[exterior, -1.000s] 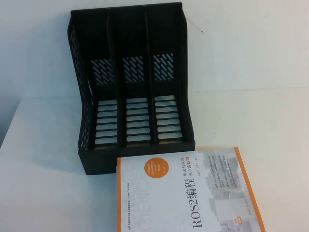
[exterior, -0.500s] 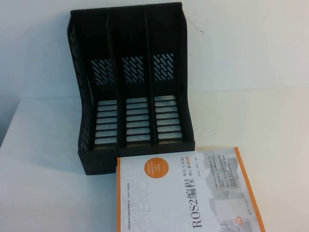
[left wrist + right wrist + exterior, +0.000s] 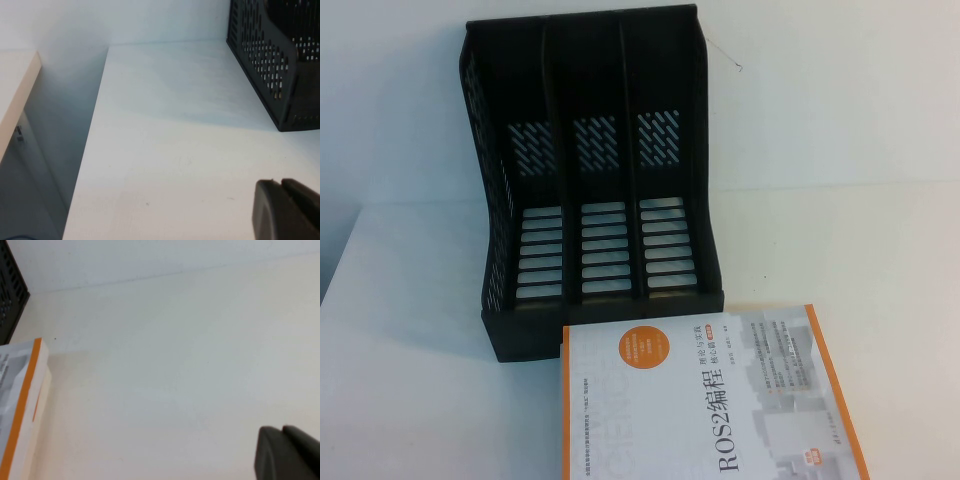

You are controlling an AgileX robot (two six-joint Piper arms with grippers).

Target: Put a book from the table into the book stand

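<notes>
The white-grey ROS2 book [image 3: 695, 400] with an orange edge stripe and orange circle lies flat on the white table [image 3: 410, 380], just in front of the black book stand [image 3: 590, 190]. The stand is upright with three empty slots. Neither gripper shows in the high view. My left gripper [image 3: 281, 184] is shut and empty over bare table, well to the side of the stand's perforated wall [image 3: 270, 60]. My right gripper [image 3: 281, 431] is shut and empty over bare table, apart from the book's orange-edged corner [image 3: 27, 390].
The table's left edge [image 3: 90, 145] drops off beside a second pale surface [image 3: 15, 95]. A white wall stands behind the stand. A thin wire [image 3: 725, 55] hangs near the stand's top right corner. Open tabletop lies left and right of the stand.
</notes>
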